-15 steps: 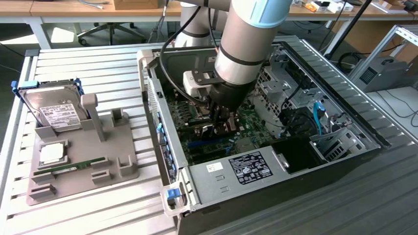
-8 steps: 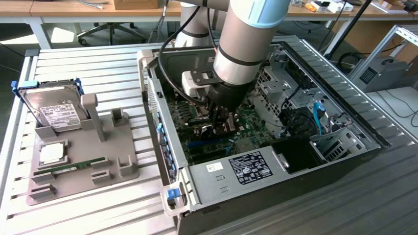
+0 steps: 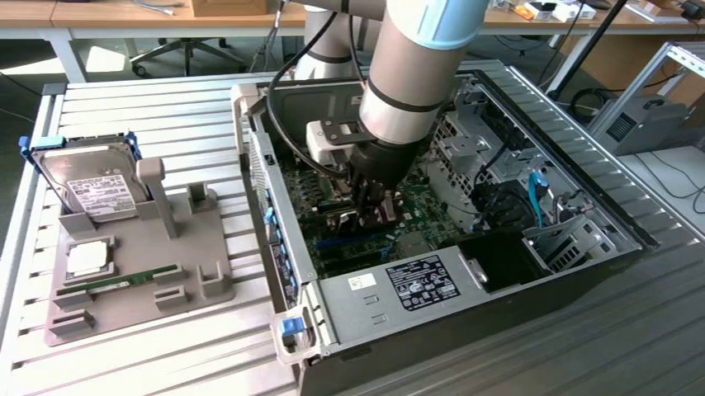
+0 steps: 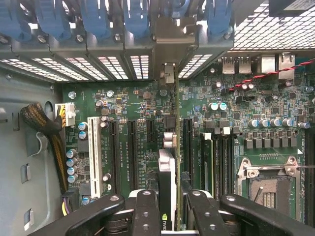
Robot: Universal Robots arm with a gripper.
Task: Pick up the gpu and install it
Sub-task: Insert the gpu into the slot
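The slatted metal desk [image 3: 144, 99] carries an open desktop computer case [image 3: 573, 247] lying on its side, with its green motherboard [image 4: 142, 105] facing up. On the exterior view's left of the case sits a grey holder tray [image 3: 204, 285]. In it a silver hard drive [image 3: 94, 186] with a white label stands propped at the far end, and a narrow green RAM stick [image 3: 115, 282] lies in a slot near the front.

The robot arm [image 3: 424, 58] reaches down from above into the middle of the case. Its tool [image 4: 170, 206] is clamped on the gpu [image 4: 167, 172], one black finger [image 4: 145, 211] on each side of the thin card, which is held on edge. In the wrist view the card stands over the motherboard between the black expansion slots [image 4: 132, 147], its metal bracket end [image 4: 169, 73] up by the rear slot openings [image 4: 140, 66] of the case. Whether its edge is seated in a slot cannot be told.

A white slot [image 4: 93, 155] lies further off, beside a braided cable bundle [image 4: 42, 123], and the empty CPU socket [image 4: 268, 189] sits on the other side of the card
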